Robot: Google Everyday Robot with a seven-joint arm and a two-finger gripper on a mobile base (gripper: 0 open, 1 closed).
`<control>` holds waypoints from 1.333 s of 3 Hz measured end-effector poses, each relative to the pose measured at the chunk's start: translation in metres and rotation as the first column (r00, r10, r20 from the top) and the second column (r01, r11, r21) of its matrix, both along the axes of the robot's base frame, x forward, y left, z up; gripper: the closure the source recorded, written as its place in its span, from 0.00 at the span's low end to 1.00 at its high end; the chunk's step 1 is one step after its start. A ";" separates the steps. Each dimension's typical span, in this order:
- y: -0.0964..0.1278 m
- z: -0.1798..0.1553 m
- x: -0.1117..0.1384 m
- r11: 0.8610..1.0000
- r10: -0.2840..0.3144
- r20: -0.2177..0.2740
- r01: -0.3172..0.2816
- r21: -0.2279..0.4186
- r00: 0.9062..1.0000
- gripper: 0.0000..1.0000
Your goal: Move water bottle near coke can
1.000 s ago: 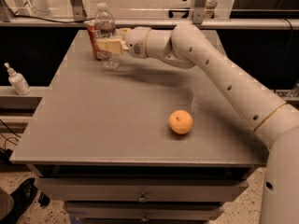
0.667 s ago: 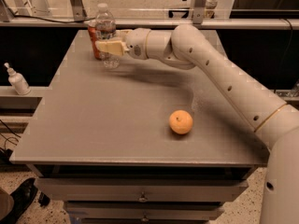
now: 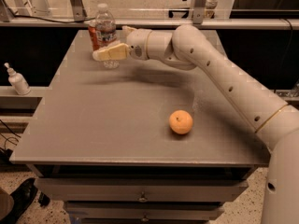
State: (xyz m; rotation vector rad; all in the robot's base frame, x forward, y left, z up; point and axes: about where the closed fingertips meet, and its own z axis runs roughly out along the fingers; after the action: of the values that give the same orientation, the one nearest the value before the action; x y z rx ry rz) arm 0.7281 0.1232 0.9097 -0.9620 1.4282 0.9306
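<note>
tool [image 3: 105,52] at far left of bench [image 3: 117,125], open at upright water bottle [image 3: 105,24]; coke can [image 3: 93,35] just beside, behind it. orange [image 3: 181,122] well apart.

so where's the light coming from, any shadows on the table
camera view: light seems overhead; the arm throws a soft shadow on the table in front of the claw, which is at the water bottle by the coke can; the orange darkens a small patch at its base
</note>
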 end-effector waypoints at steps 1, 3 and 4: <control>-0.026 -0.003 0.000 0.999 -0.023 0.016 0.023 -0.042 1.000 0.00; -0.133 -0.028 0.010 0.965 -0.146 0.052 0.154 -0.213 0.988 0.00; -0.195 -0.032 0.018 0.927 -0.251 0.067 0.259 -0.270 0.966 0.00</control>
State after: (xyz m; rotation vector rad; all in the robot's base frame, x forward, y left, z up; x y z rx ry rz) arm 0.7464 -0.0715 0.8777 -0.9596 1.6401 0.5295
